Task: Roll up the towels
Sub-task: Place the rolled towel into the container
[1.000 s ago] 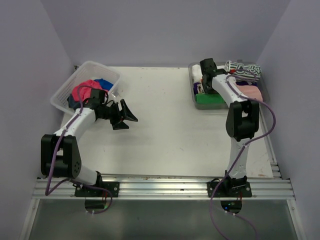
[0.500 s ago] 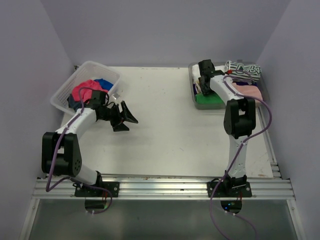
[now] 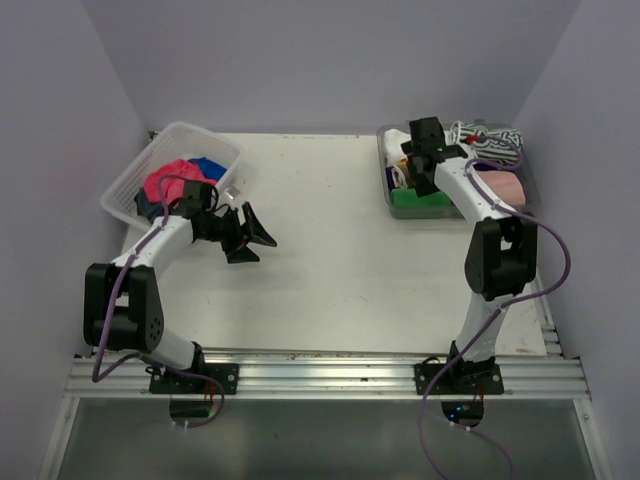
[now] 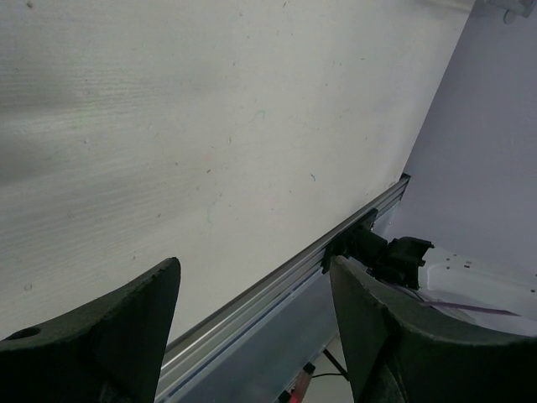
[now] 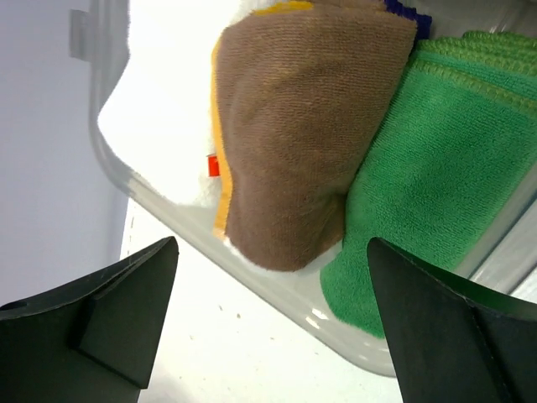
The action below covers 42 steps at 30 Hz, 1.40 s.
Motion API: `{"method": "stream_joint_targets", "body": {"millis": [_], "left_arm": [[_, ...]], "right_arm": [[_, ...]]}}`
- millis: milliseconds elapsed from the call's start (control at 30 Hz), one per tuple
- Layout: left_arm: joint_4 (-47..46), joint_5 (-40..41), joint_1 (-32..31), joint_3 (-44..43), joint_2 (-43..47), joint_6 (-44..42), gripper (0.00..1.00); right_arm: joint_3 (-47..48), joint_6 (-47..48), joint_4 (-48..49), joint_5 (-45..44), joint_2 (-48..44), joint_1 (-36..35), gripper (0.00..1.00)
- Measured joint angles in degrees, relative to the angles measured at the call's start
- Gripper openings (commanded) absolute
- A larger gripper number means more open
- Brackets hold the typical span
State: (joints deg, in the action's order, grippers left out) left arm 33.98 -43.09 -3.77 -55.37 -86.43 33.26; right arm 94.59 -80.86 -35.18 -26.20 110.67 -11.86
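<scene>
Left gripper [image 3: 252,243]: we see its jaws spread wide with nothing between them, above the left side of the surface [image 3: 330,260], just in front of the basket.
Right gripper [image 3: 412,168]: we see its fingers wide apart and gripping nothing, poised over the near left part of the tray.
Tray [image 3: 384,172]: shallow and grey, at the far right corner of the surface.
Brown-and-yellow towel [image 5: 294,134]: rolled, lying in the tray directly under the right gripper, pressed between the white towel and the green towel.
White towel [image 5: 168,109]: against the tray's left wall, touching the brown-and-yellow towel.
Green towel [image 5: 428,168]: along the tray's near edge.
Striped towel [image 3: 495,142]: black and white, rolled, along the tray's far edge.
Pink towel [image 3: 503,187]: at the tray's right side, behind the right arm.
Basket [image 3: 125,188]: white lattice, at the far left corner of the surface.
Loose towels [image 3: 168,180]: pink and blue ones heaped unrolled in the basket.
</scene>
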Motion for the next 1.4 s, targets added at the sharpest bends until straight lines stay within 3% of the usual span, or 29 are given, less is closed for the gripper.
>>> {"method": "stream_joint_targets", "body": {"millis": [333, 500, 733, 900, 1100, 1267, 1400], "left_arm": [[-0.04, -0.46, 0.0, 0.0, -0.2, -0.02, 0.75], [-0.04, -0.61, 0.0, 0.0, -0.24, -0.09, 0.75], [-0.15, -0.72, 0.0, 0.63, -0.22, -0.09, 0.75], [-0.17, -0.72, 0.0, 0.63, 0.02, -0.2, 0.75], [-0.15, -0.63, 0.0, 0.63, 1.84, -1.44, 0.75], [-0.13, -0.63, 0.0, 0.59, 2.25, -1.6, 0.75], [0.02, -0.15, 0.0, -0.26, 2.34, -1.79, 0.75]], "right_arm": [[-3.69, 11.23, 4.74, 0.55, -6.38, 0.81, 0.99], [5.33, 17.29, 5.18, 5.38, 0.35, 3.26, 0.98], [10.54, 19.5, 5.25, 9.94, 10.4, 6.23, 0.97], [10.69, 22.01, 5.53, 11.78, 9.51, 6.23, 0.99], [12.46, 28.39, 4.57, 12.17, 1.86, 6.12, 0.98], [11.32, 35.32, 3.37, 10.51, -12.28, 6.05, 0.99], [5.01, 41.09, 1.9, 7.52, -26.12, 5.64, 0.99]]}}
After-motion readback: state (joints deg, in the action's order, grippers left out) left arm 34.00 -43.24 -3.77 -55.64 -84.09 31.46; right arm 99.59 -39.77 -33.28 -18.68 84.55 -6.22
